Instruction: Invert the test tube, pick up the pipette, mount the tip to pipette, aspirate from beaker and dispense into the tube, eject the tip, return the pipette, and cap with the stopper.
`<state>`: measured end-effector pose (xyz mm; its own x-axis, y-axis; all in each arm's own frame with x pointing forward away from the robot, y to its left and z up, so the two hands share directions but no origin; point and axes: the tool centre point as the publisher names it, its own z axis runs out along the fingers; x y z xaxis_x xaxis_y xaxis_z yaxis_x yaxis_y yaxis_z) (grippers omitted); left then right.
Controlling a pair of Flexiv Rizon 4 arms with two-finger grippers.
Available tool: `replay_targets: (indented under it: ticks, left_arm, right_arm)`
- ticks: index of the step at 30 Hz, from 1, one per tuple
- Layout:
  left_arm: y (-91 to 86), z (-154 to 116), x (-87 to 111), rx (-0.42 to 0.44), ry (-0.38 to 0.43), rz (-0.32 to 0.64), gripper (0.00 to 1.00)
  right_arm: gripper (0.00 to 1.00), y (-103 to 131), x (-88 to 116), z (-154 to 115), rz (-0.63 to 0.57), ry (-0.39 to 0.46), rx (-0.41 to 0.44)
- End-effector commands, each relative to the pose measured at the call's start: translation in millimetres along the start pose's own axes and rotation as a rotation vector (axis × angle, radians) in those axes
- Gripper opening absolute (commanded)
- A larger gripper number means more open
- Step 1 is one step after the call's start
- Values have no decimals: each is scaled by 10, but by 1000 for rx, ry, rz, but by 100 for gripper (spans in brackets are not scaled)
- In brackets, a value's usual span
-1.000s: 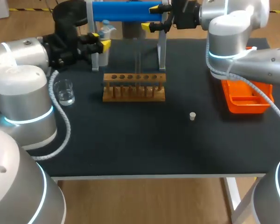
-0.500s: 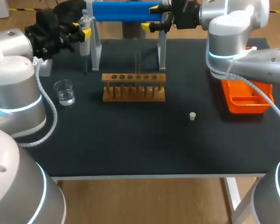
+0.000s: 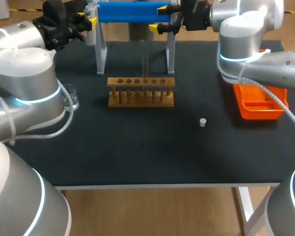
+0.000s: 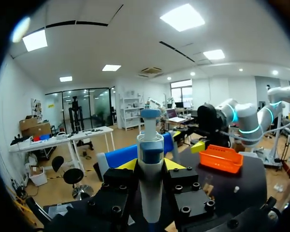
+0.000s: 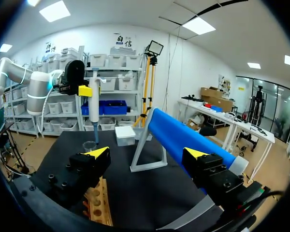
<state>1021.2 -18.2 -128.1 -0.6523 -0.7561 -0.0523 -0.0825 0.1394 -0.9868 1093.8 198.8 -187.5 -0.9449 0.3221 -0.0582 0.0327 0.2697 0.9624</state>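
Observation:
My left gripper (image 3: 88, 18) is at the table's far left corner, shut on a white and blue pipette (image 3: 92, 11) that it holds upright. In the left wrist view the pipette (image 4: 150, 159) stands between the yellow tips of that gripper (image 4: 150, 166). My right gripper (image 3: 160, 18) hangs open beside the right end of the blue cylinder (image 3: 130, 11); its fingers (image 5: 97, 152) stand wide apart with nothing between them. A glass beaker (image 3: 72, 100) shows partly behind my left arm. The wooden tube rack (image 3: 141, 91) stands mid-table, and a small white stopper (image 3: 202, 122) lies to its right.
The blue cylinder rests on a white stand (image 3: 170, 54) behind the rack. An orange tray (image 3: 258, 104) sits at the right under my right arm. In the right wrist view a white tip box (image 5: 125, 135) sits by the beaker (image 5: 89, 144).
My left arm has carried the pipette back toward the far left corner, and its elbow now covers part of the beaker. The right arm has not moved.

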Motion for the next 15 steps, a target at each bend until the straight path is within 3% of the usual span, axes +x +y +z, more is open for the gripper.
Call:
replay_targets:
  ticks: [1,15]
  left_arm:
    - [-10,327,-7,-6,-53,-4,0]
    - [-58,752,-60,-41,-178,-39,0]
  right_arm:
    - [100,-3,-7,5,-1,1,1]
    - [100,-3,-7,5,-1,1,1]
